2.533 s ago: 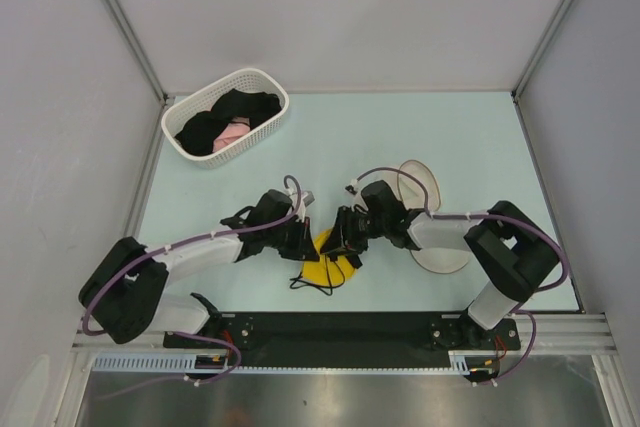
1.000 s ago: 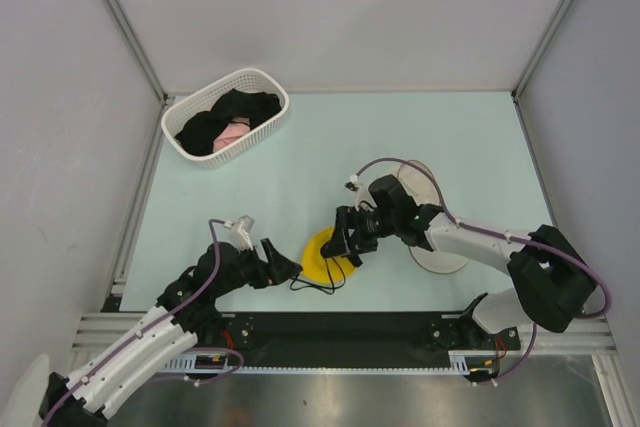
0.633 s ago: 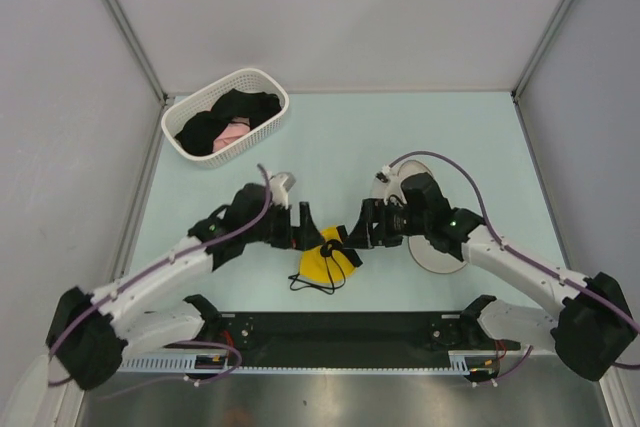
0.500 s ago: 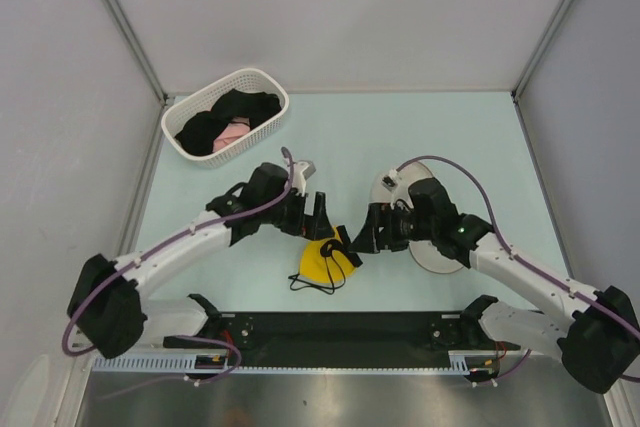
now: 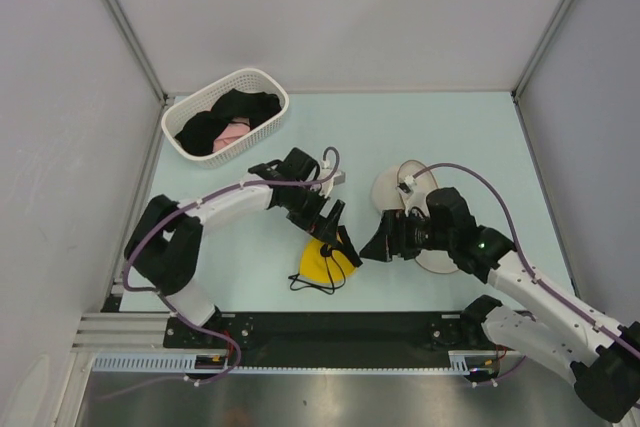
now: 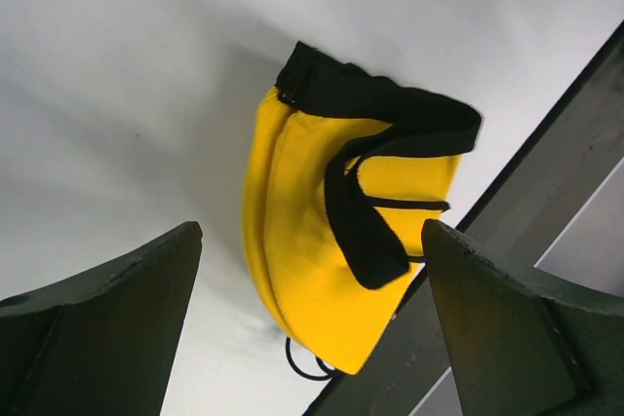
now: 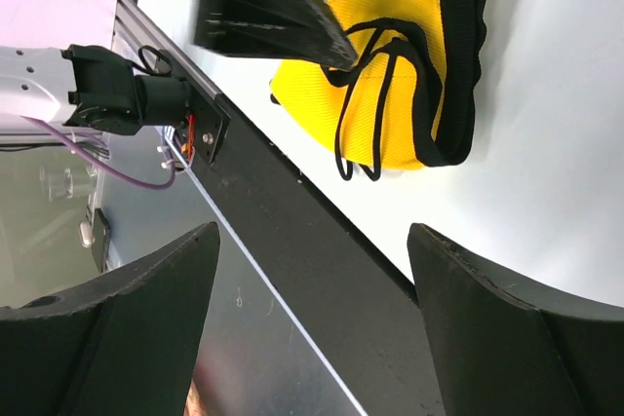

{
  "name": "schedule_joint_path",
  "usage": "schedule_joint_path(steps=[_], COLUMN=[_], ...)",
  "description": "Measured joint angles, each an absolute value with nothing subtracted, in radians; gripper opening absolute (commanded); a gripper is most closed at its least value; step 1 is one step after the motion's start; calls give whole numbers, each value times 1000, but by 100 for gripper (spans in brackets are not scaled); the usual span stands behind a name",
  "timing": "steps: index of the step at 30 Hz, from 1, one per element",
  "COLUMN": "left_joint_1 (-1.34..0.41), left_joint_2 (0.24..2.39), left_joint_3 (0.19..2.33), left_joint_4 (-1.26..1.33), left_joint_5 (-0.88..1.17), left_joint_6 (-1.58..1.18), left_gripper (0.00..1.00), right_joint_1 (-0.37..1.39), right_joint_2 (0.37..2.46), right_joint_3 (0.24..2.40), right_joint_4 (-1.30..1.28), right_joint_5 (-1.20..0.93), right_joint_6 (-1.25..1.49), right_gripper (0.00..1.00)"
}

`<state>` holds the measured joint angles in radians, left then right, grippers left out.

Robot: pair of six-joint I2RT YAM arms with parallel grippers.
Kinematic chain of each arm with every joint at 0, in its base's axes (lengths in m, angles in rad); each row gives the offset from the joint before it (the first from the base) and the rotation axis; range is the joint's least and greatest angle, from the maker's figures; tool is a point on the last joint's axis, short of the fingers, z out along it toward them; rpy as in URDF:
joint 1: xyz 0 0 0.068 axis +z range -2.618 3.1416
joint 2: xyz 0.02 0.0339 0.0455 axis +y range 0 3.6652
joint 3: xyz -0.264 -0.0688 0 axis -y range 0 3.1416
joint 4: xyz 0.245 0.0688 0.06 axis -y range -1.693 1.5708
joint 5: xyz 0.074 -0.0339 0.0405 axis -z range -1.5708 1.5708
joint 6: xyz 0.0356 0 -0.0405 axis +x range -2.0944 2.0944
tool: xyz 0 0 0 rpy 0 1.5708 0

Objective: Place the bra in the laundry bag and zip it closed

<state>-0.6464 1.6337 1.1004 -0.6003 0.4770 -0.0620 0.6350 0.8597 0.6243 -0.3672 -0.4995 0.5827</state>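
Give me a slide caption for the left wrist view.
Open left gripper frames the folded yellow bra lying on the pale table.

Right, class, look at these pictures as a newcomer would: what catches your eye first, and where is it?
The bright yellow bra stands out, folded on the pale table near its front edge, with the open left gripper and open right gripper close on either side. Next comes the white basket of dark garments at the back left, then the cream laundry bag, partly hidden behind the right arm.
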Motion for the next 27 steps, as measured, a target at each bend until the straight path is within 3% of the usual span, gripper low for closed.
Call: schedule_joint_path(steps=[4,11,14,15,18,23,27], left_joint_1=[-635,-606,-599,-597,-595,-590,-584], left_joint_2=[1724,1774,1791,1795,1797,1727,1518], left_joint_3=[1103,1102,1102,1101,1096,1063,1032], left_joint_4=[-617,-622,-618,-617,-611,-591,-574], left_joint_5=[514,576,591,593,607,579,500], left_joint_6=[-33,-28,-33,-36,-50,-101,-183], left_gripper=[89,55,38,25,2,0,0], right_joint_1=[635,634,634,633,633,633,633], right_joint_2=[842,819,798,793,788,792,792], right_joint_3=[619,595,581,577,568,555,530], right_joint_4=[-376,-379,-381,-381,-384,-360,-272], right_joint_5=[-496,-493,-493,-493,-493,-499,-537], right_joint_6=[583,587,591,592,591,573,544], right_gripper=[84,84,84,84,85,91,98])
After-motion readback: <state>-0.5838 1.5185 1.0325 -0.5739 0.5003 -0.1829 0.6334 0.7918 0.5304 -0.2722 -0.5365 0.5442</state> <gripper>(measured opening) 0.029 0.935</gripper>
